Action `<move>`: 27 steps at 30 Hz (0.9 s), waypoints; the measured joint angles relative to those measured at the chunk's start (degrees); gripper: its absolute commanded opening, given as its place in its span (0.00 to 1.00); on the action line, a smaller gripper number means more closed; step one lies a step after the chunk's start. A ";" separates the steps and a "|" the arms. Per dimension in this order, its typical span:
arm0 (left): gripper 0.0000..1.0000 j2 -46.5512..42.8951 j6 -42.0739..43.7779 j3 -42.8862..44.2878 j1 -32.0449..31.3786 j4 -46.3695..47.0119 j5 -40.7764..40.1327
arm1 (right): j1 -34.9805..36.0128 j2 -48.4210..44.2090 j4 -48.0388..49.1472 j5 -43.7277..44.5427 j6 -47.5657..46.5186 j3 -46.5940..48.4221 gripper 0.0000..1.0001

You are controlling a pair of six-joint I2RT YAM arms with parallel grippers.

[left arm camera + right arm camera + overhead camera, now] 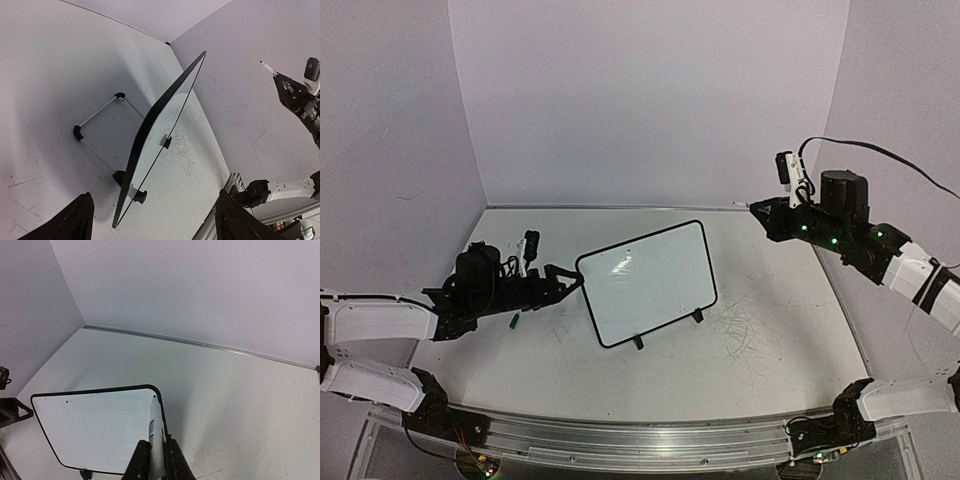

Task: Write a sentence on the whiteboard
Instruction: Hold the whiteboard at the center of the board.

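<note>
The whiteboard (645, 283) stands tilted on its two black feet mid-table, its face blank. My left gripper (566, 284) is open at the board's left edge. In the left wrist view the board (160, 135) is seen edge-on, its near corner lying between my spread fingers (75, 220) without touching either of them. My right gripper (761, 211) hovers high at the back right, shut on a white marker (156, 425) that points toward the board's upper right corner (150, 388). The marker's tip (262, 63) is well clear of the board.
A small green cap (514, 322) lies on the table under my left arm. A wire stand (100, 125) props the board from behind. Scuff marks (740, 325) cover the tabletop right of the board. A metal rail (640, 440) runs along the near edge.
</note>
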 measured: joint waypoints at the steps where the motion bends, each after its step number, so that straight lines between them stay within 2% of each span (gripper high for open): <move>1: 0.82 0.56 0.31 0.00 0.00 1.08 0.35 | 0.12 0.00 0.26 -0.37 -0.14 0.00 0.00; 8: 0.73 3.51 2.26 -0.05 -0.02 6.12 2.72 | 0.53 0.91 3.06 -1.62 0.50 0.02 0.00; 12: 0.61 5.08 3.77 -0.46 0.00 7.64 3.09 | 1.12 1.40 4.04 -2.07 0.62 0.00 0.00; 22: 0.60 8.66 7.35 -0.46 0.75 8.45 3.25 | 2.59 1.38 8.06 -8.64 -1.36 -0.26 0.00; 27: 0.50 10.90 9.48 -0.08 2.11 9.38 5.84 | 5.66 2.20 9.17 -9.82 -3.41 -0.26 0.00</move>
